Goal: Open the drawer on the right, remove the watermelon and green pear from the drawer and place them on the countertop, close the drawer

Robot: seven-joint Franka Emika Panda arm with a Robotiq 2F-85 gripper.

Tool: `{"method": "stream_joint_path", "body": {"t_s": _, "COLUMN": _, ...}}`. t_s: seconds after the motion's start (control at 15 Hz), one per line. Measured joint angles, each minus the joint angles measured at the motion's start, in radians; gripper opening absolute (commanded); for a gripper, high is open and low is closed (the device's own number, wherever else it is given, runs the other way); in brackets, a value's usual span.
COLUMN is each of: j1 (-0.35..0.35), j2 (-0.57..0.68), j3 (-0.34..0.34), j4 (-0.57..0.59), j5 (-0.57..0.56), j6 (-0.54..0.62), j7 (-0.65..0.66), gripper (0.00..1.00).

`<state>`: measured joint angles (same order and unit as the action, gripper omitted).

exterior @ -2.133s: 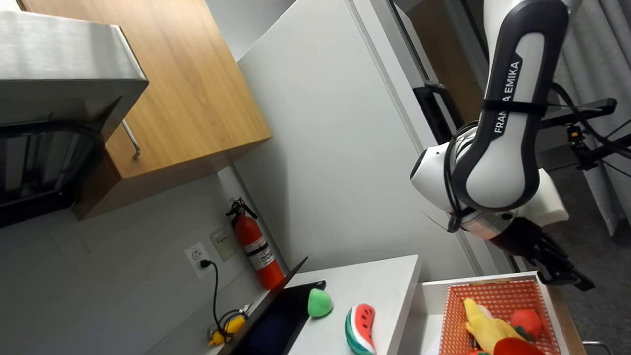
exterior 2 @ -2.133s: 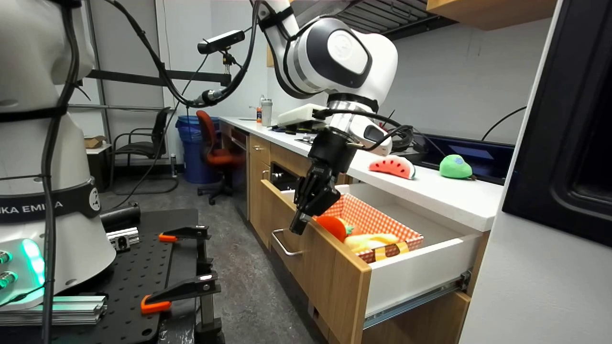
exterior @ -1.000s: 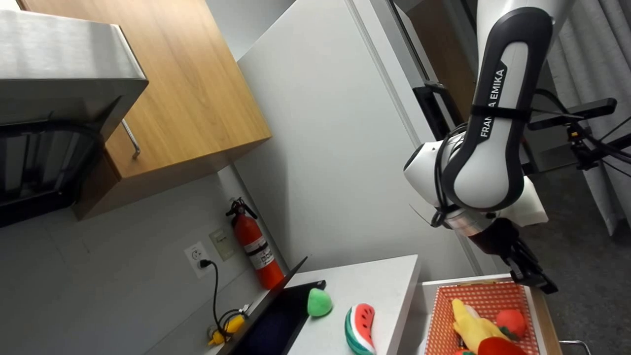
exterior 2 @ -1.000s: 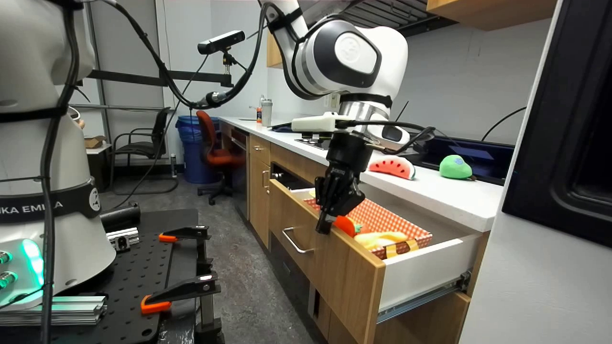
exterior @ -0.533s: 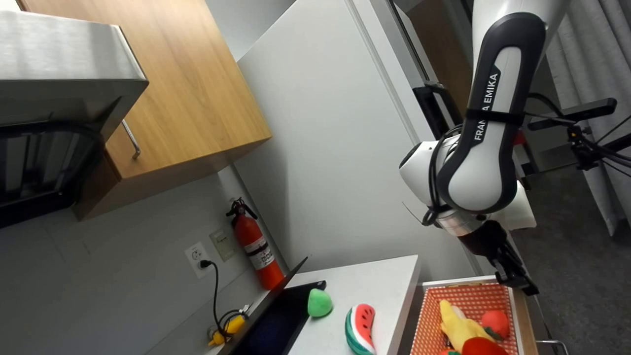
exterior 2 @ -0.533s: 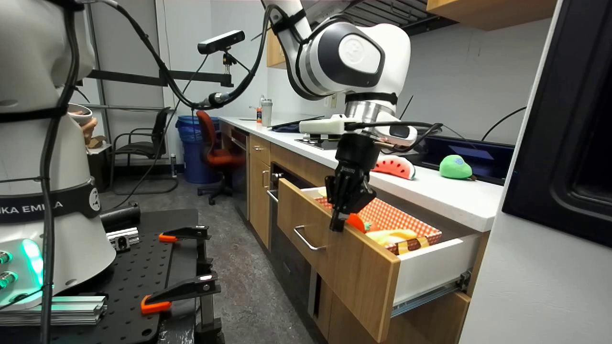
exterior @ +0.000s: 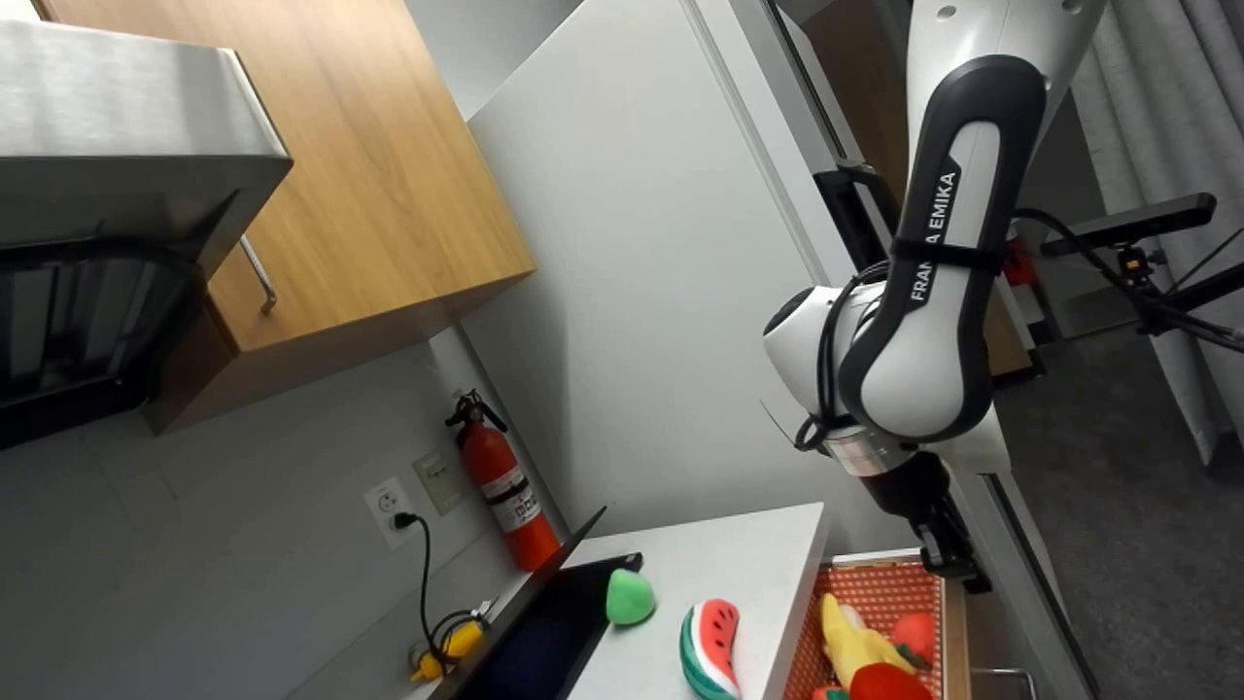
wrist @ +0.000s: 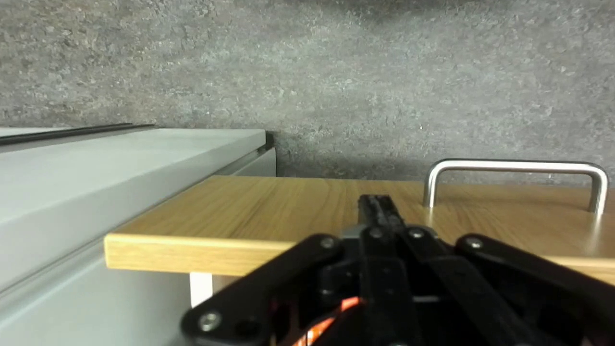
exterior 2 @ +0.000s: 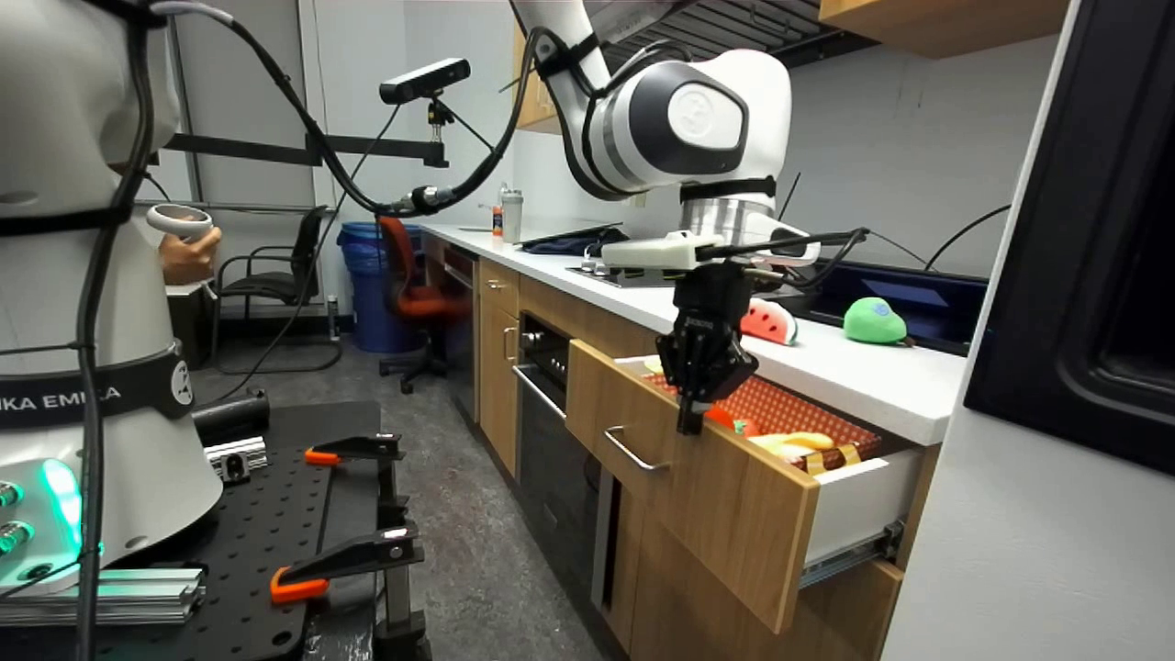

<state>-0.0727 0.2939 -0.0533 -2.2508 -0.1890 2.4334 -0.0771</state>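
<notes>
The tan, wood-grained drawer has 1 silver handle; the gripper is closed.

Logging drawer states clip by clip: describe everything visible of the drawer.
The drawer has a tan, wood-look front, white sides, a silvery bar handle and a metal runner. It stands partly open, jutting from beneath the white countertop, holding a red-checked basket of toy fruit. The shut claw is at its outer face, apparently touching.
</notes>
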Motion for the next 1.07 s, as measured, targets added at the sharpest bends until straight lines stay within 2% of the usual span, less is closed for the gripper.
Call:
{"method": "stream_joint_path", "body": {"t_s": 0.67, "j1": 0.053, "j2": 0.112, "j3": 0.007, "j4": 0.135, "j5": -0.004, "j6": 0.102, "j7": 0.004, "gripper": 0.00}}
{"method": "stream_joint_path", "body": {"t_s": 1.07, "j1": 0.058, "j2": 0.131, "j3": 0.006, "j4": 0.177, "j5": -0.006, "j6": 0.158, "j7": 0.004, "gripper": 0.00}}
